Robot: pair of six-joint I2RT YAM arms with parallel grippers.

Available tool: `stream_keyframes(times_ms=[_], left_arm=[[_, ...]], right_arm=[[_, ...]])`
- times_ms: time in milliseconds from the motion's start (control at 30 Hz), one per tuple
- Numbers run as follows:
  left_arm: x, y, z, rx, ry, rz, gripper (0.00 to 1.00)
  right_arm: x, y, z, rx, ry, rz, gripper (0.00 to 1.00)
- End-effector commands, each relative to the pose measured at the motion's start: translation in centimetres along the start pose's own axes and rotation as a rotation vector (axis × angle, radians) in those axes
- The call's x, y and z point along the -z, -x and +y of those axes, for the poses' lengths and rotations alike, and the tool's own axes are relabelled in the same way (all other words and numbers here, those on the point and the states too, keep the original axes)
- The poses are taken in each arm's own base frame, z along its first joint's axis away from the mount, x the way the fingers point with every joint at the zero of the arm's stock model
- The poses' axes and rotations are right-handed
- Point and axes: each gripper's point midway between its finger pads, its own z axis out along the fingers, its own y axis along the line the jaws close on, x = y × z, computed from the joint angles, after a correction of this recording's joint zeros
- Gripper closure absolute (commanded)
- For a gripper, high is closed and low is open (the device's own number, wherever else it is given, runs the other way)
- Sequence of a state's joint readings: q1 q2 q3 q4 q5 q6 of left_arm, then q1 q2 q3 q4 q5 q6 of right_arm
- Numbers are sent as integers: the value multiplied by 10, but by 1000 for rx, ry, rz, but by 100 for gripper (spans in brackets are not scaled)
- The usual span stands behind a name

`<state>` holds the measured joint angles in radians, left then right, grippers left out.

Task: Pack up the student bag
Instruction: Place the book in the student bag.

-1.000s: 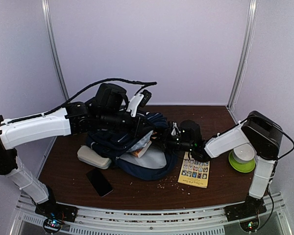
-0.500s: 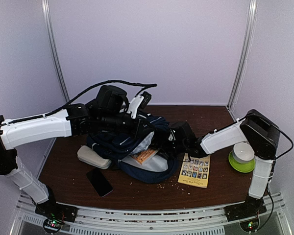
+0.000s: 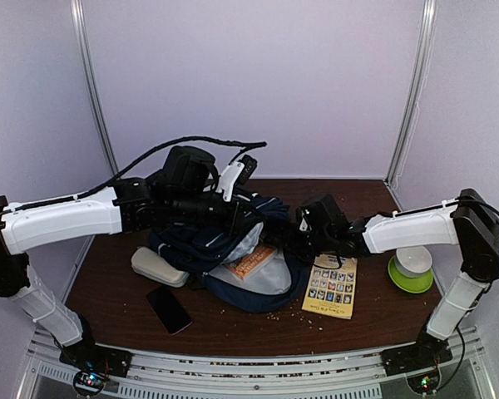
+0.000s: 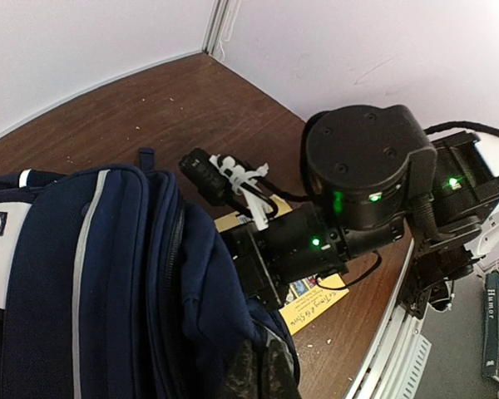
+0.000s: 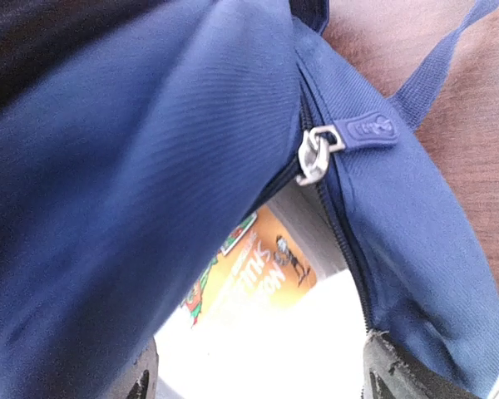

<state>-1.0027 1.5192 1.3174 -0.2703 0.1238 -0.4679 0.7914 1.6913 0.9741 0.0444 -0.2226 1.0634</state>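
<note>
The student bag (image 3: pixel 208 246) lies mid-table, navy with white stripes, its mouth facing right. My left gripper (image 3: pixel 245 214) is shut on the upper edge of the opening and holds it up; in the left wrist view its fingertips (image 4: pixel 256 374) pinch the navy fabric (image 4: pixel 91 283). An orange book (image 3: pixel 251 261) rests on the light lining inside the mouth. My right gripper (image 3: pixel 293 241) stands open just outside the opening. In the right wrist view its fingers (image 5: pixel 399 374) are spread wide, with the orange book (image 5: pixel 258 274) beyond them, apart from both, and a zipper pull (image 5: pixel 316 154) above.
A yellow book (image 3: pixel 331 287) lies flat right of the bag, under the right arm. A beige pouch (image 3: pixel 159 266) and a black phone (image 3: pixel 169 309) sit left of the bag. A green dish with a white cup (image 3: pixel 411 270) stands far right. Crumbs dot the table.
My right gripper opened and let go of the orange book, which now lies deeper in the bag's mouth. The right arm drew back to the right. The left arm held still.
</note>
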Motion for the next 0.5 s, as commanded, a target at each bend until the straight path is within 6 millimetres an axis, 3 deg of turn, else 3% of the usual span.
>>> stream_keyframes(times_ms=[0,167,400,467], left_arm=[[17,47,-21,-32,-66,-182,100],[14,46,-16,-51,-44,-167,100],[10,39,-10,-56,-14,-145,100],[9,36,-5,-60,8,-140,100]], right_arm=[[27,0,-15,59,-63,-34,17],[60,15,-41,165,-188,-142,19],[27,-3,-48,235,-197,-24,23],[26,-3,-52,241,-226,-34,23]])
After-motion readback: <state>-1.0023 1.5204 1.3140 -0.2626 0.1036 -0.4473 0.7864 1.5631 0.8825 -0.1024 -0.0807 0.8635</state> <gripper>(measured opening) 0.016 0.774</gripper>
